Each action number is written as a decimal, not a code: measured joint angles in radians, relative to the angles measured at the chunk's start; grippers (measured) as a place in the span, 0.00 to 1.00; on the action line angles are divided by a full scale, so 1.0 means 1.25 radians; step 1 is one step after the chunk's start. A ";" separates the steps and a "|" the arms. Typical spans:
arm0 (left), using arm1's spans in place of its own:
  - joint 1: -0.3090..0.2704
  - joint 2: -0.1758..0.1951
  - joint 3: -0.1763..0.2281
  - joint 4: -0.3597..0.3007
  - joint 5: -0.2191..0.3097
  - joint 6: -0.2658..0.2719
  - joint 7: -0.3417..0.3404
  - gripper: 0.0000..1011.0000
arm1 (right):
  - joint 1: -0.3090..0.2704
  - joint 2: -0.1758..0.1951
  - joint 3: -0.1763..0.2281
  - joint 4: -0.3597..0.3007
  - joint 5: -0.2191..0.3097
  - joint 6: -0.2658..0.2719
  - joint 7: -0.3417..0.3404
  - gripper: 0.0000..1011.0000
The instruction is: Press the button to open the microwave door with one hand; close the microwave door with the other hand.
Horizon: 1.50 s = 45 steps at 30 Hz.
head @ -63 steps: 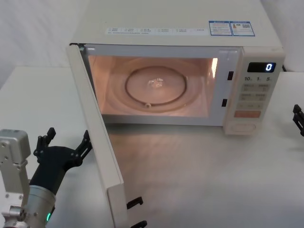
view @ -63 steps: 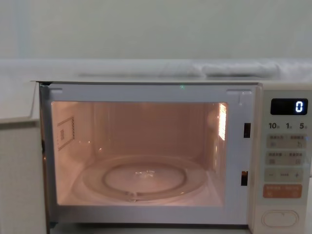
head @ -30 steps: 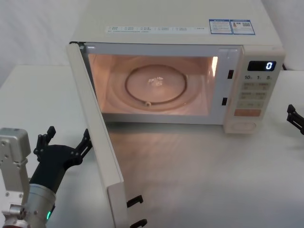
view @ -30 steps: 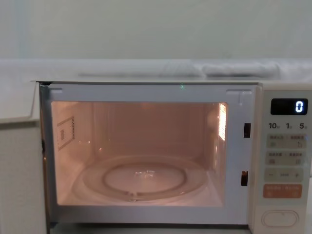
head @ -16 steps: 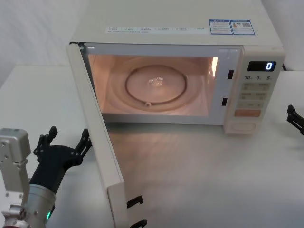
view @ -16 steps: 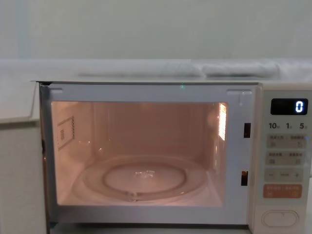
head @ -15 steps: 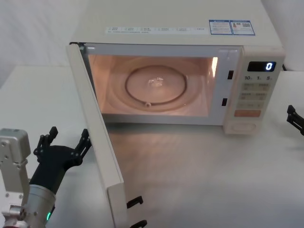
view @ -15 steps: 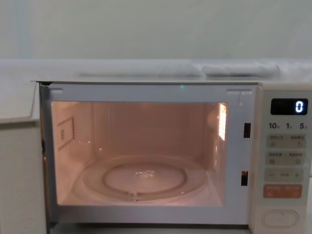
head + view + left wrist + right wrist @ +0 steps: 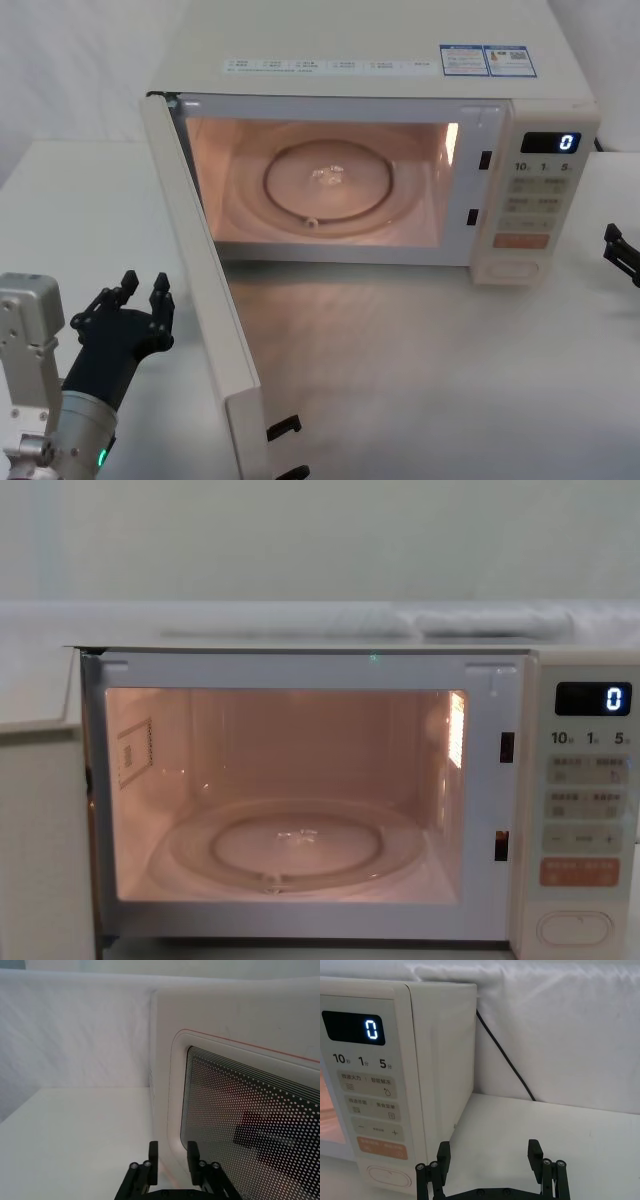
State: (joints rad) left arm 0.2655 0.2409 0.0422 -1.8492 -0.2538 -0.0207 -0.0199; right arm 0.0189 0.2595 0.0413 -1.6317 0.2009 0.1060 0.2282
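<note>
The microwave door [image 9: 205,290] stands swung wide open toward me, hinged on the left, and the cavity is lit. Its outer face with the dotted dark window [image 9: 240,1110] shows in the left wrist view. My left gripper [image 9: 144,284] hovers low just outside the door's outer face, fingers [image 9: 153,1152] drawn close with a narrow gap and nothing between them. The wide cream button [image 9: 512,268] sits at the bottom of the control panel, also seen as button [image 9: 390,1176] and button [image 9: 575,927]. My right gripper [image 9: 489,1152] is open, off to the microwave's right [image 9: 615,245].
A glass turntable [image 9: 325,180] lies inside the cavity. The panel's display [image 9: 551,141] reads 0, with an orange key [image 9: 522,240] above the button. A black cable [image 9: 505,1060] runs down behind the microwave's right side. White table [image 9: 450,380] spreads in front.
My left gripper's fingers have drawn together from a wide spread to a narrow gap. The door and the button have not moved.
</note>
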 joint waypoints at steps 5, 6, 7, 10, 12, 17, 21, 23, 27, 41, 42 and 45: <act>0.000 0.000 0.000 0.000 0.000 0.000 0.000 0.25 | 0.000 0.000 0.000 0.000 0.000 0.000 0.000 0.99; 0.000 0.000 0.000 0.000 0.000 0.000 0.000 0.21 | 0.000 0.000 0.000 0.000 0.000 0.000 0.000 0.99; 0.000 0.000 0.000 0.000 0.000 0.000 0.000 0.21 | 0.000 0.000 0.000 0.000 0.000 0.000 0.000 0.99; 0.000 0.000 0.000 0.000 0.000 0.000 0.000 0.11 | 0.000 0.000 0.000 0.000 0.000 0.000 0.000 0.99; 0.000 0.000 0.000 0.000 0.000 0.000 0.000 0.04 | 0.000 0.000 0.000 0.000 0.000 0.000 0.000 0.99; 0.000 0.000 0.000 0.000 0.000 0.000 0.000 0.00 | 0.000 0.000 0.000 0.000 0.000 0.000 0.000 0.99; 0.000 0.000 0.000 0.000 0.000 0.000 0.000 0.00 | 0.000 0.000 0.000 0.000 0.000 0.000 0.000 0.99; 0.000 0.000 0.000 0.000 0.000 0.000 0.000 0.00 | 0.000 0.000 0.000 0.000 0.000 0.000 0.000 0.99; 0.000 0.000 0.000 0.000 0.000 0.000 0.000 0.00 | 0.000 0.000 0.000 0.000 0.000 0.000 0.000 0.99; 0.028 -0.005 -0.038 -0.030 -0.036 0.017 -0.051 0.00 | 0.000 0.000 0.000 0.000 0.000 0.000 0.000 0.99; 0.038 -0.005 -0.051 -0.041 -0.047 0.021 -0.059 0.00 | 0.000 0.000 0.000 0.000 0.000 0.000 0.000 0.99; 0.055 -0.005 -0.070 -0.062 -0.064 0.027 -0.072 0.00 | 0.000 0.000 0.000 0.000 0.000 0.000 0.000 0.99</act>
State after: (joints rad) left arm 0.3347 0.2349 -0.0456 -1.9263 -0.3342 0.0129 -0.1097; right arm 0.0189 0.2594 0.0412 -1.6317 0.2009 0.1061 0.2282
